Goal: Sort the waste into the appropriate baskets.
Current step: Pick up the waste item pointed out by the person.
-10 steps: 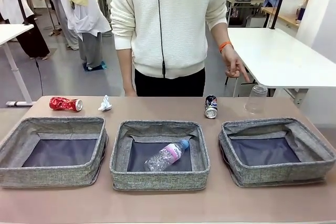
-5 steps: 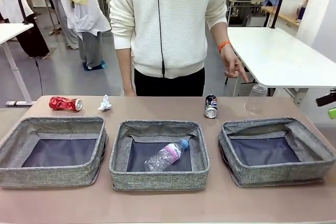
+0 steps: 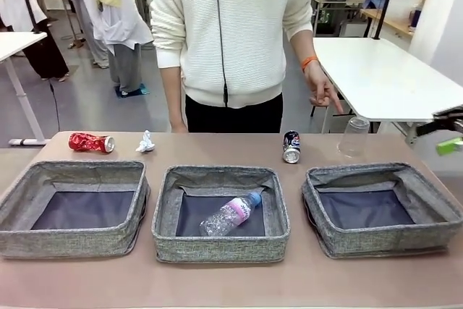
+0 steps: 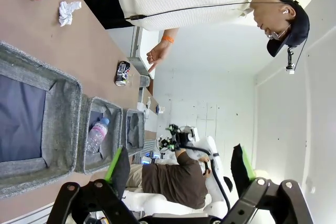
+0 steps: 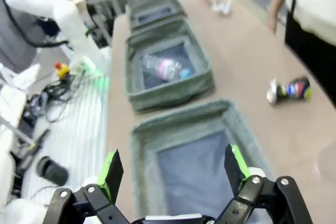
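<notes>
- The right gripper [image 3: 448,132] has just come in at the right edge of the front view, where a second ago there was nothing. It hangs off the right end of the table [image 3: 217,280], near the clear cup [image 3: 354,137].
- Its fingers are spread wide with nothing between them. Its wrist view looks past them onto the bare right basket [image 5: 178,116].
- The left gripper [image 4: 178,161] looks along the row of baskets from the left end. Its fingers are also spread and empty.
- None of the waste has shifted. The bottle [image 3: 230,215] lies on its side in the middle basket [image 3: 217,247].
- The red can [image 3: 91,142] and crumpled paper [image 3: 145,142] lie on the table behind the left basket [image 3: 72,240].
- The dark can [image 3: 291,147] lies behind the gap between the middle and right baskets. The cup stands behind the right one.
- The person's hand [image 3: 322,92] hangs above the cup without touching it.
- To my eye the sorting has barely begun, with one piece binned and four left. The right arm's arrival looks like the start of a reach, probably for the cup or the dark can.
</notes>
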`<state>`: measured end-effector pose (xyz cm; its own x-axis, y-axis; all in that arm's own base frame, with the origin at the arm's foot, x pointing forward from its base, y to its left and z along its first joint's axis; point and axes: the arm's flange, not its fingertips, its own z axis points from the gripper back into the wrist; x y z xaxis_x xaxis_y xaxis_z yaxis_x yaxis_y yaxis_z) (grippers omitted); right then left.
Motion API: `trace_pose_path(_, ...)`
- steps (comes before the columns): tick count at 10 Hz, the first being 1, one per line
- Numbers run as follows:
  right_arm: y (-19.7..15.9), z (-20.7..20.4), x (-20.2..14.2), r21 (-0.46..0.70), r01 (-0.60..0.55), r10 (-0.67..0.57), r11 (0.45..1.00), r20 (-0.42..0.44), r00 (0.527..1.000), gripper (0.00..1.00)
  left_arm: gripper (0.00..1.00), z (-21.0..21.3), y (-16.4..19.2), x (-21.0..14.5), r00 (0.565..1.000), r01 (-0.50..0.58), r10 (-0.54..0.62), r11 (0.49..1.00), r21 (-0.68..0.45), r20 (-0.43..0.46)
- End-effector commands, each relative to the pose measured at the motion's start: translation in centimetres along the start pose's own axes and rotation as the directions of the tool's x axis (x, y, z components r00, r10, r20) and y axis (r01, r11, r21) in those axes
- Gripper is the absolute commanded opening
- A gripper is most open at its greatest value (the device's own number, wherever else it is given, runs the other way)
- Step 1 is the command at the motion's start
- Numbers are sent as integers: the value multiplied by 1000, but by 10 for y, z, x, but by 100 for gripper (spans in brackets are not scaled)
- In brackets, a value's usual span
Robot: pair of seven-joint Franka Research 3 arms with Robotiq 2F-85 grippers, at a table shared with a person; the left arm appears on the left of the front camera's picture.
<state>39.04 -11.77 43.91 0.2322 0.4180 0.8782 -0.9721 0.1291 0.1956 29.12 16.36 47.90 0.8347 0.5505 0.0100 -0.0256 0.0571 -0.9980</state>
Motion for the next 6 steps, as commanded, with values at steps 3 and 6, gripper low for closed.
trace_pose_path(3,-144,20,-37,-153,-157,179,976,149,972,100,100,3,-4,-2,1000,-9,9,1000,9,-13)
trace_pose_path(6,-149,11,-45,-143,-126,147,982,146,978,100,100,3,-4,-2,1000,-9,9,1000,9,-13)
